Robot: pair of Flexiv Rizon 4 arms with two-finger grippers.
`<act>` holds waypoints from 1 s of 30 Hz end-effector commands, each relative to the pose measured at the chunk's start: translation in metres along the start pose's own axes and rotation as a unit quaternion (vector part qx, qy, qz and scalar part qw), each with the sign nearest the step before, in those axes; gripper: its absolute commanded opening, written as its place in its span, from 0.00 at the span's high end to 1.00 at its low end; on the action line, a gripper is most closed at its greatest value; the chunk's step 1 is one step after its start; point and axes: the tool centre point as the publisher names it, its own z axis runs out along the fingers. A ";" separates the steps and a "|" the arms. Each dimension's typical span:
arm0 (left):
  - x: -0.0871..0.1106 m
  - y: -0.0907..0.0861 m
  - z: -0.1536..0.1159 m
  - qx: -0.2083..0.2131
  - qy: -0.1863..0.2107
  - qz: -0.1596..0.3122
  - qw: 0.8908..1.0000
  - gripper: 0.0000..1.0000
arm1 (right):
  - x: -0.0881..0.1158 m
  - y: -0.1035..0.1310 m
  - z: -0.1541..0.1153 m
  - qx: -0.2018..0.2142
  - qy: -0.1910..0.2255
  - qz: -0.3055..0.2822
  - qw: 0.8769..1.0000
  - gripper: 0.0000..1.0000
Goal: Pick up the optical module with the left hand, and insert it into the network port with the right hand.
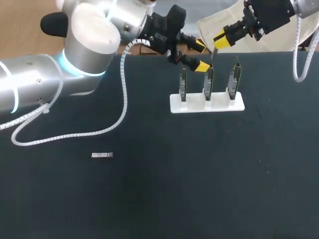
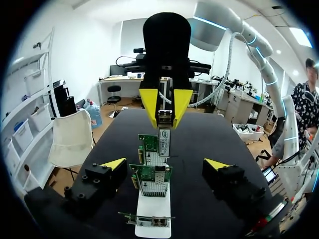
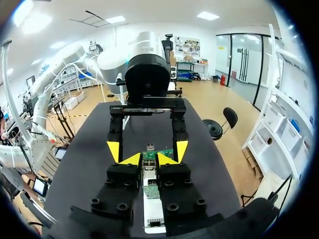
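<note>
My right gripper (image 3: 148, 159) is closed down narrow on the optical module (image 2: 164, 135). One yellow tip presses against each side of it, and the module hangs downward from my fingers. Its lower end sits at the top edge of the middle network card (image 1: 209, 82). I cannot tell whether it has gone into a port there.

My left gripper (image 1: 200, 56) is spread wide and has hold of nothing. It hangs near the tops of the cards, on the far side of the row, close beside the right gripper and the module but not touching either. In its wrist view the two yellow tips stand well apart, with the row of cards running between them.

The white stand (image 1: 219, 103) holds three green network cards upright in a row. The left network card (image 1: 183, 83) and the right network card (image 1: 234, 78) flank the middle one, each seated in the stand's base and apart from its neighbour.

The stand rests on the black worktop (image 1: 199, 174), towards its far edge. Well apart from the stand, nearer me and off to my left, a spare silver module (image 1: 102, 155) lies flat on the cloth. My left arm's white coiled cable (image 1: 122, 102) trails down onto the worktop between that arm and the stand.
</note>
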 end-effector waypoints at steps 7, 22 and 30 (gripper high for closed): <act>0.003 0.006 -0.001 0.001 0.011 -0.014 1.000 0.00 | 0.000 0.001 -0.001 0.001 0.000 0.000 1.000 1.00; 0.006 0.005 -0.004 -0.008 0.012 -0.018 1.000 0.00 | 0.001 0.001 0.000 0.000 0.001 -0.001 1.000 1.00; 0.005 0.004 -0.001 -0.006 0.013 -0.016 1.000 0.00 | 0.001 0.001 -0.001 0.000 0.001 -0.001 1.000 1.00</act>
